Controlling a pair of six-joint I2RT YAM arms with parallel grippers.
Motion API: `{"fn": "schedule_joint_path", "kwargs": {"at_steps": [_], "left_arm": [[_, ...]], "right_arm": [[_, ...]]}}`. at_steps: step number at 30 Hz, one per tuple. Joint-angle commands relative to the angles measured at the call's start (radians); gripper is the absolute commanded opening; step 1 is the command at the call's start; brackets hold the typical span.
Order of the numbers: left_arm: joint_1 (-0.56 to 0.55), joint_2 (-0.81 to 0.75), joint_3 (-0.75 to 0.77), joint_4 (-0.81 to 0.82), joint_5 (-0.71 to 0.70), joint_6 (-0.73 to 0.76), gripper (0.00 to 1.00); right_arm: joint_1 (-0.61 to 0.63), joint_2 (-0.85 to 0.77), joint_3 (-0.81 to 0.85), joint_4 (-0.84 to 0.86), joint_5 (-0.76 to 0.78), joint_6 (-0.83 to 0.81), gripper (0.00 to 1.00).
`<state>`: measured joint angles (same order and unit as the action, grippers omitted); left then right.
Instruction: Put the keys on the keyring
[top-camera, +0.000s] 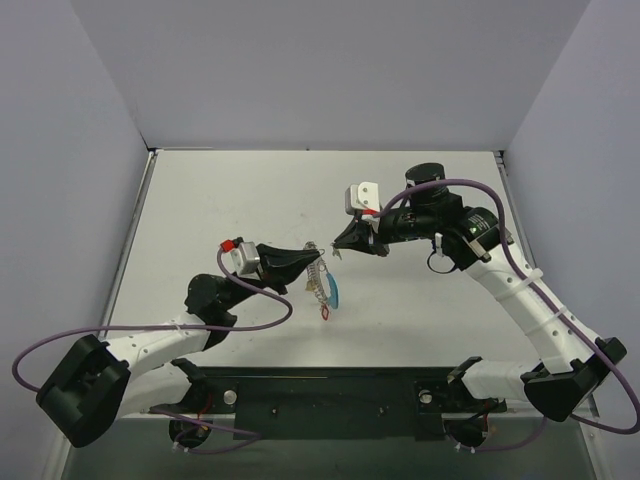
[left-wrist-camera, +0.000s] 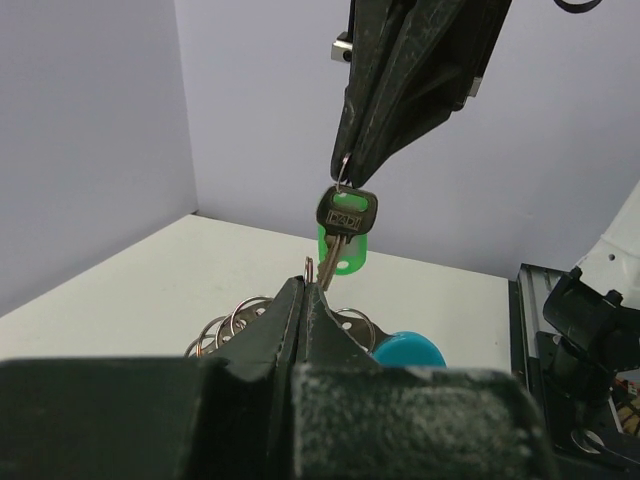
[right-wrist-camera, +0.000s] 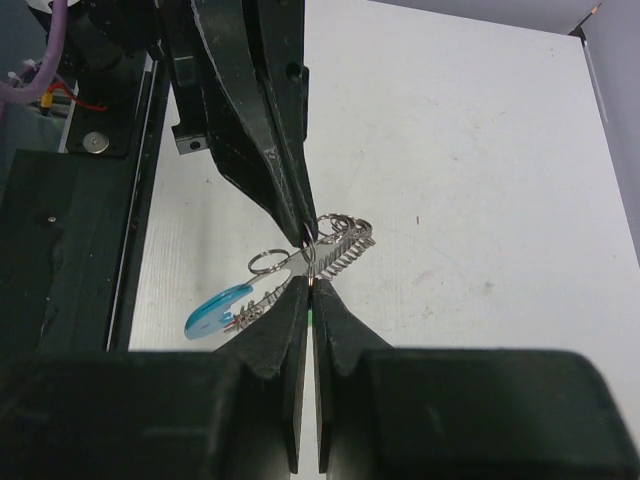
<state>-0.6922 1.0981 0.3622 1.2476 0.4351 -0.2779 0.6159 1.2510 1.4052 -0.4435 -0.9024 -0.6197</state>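
My left pincer (top-camera: 308, 262) is clenched on the keyring (top-camera: 318, 280), and both arms are up off the table (top-camera: 250, 190). The grip is at the ring's top. A bit of metal pokes out past my closed left tips at 12 in the left wrist view. The keyring hangs from the tips toward 5 in the top view. On it is a blue tag (top-camera: 333, 293), with a red tag (top-camera: 326, 313) just below at 6.

My right pincer (top-camera: 343, 245) is clenched too, sitting at 2 from the left one, tips nearly meeting. It pinches a small ring (left-wrist-camera: 343, 168) that goes through the head of the key (left-wrist-camera: 347, 213). In the left wrist view the key has a dark head and dangles straight down at 6 from the right tips. A green tag (left-wrist-camera: 346, 258) is right behind its blade. The blade end is just above my left tips; I can't tell if it touches them.

In the right wrist view my own fingers are shut at 6. The left pincer comes in from 11. The keyring's silvery coil lies right between the two tips and the blue tag is off at 8. More small loops sit on the keyring by the left tips.
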Motion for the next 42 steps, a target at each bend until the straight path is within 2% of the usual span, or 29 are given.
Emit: {"fn": "schedule_joint_path", "kwargs": {"at_steps": [1,7,14,26,42], "left_arm": [[-0.004,0.012,0.007,0.203,0.03,-0.046,0.0],[-0.001,0.009,0.007,0.227,0.048,-0.07,0.0],[-0.001,-0.02,0.007,0.216,0.053,-0.087,0.0],[0.0,0.011,0.026,0.271,0.045,-0.147,0.0],[0.0,0.013,0.04,0.291,0.053,-0.162,0.0]], "right_arm": [[0.001,-0.013,-0.017,0.058,-0.087,0.003,0.0],[-0.021,0.004,-0.018,0.049,-0.116,-0.015,0.0],[-0.031,0.025,-0.003,-0.058,-0.135,-0.123,0.0],[-0.025,0.041,0.015,-0.06,-0.19,-0.092,0.0],[-0.015,0.074,0.028,-0.061,-0.164,-0.097,0.0]]}}
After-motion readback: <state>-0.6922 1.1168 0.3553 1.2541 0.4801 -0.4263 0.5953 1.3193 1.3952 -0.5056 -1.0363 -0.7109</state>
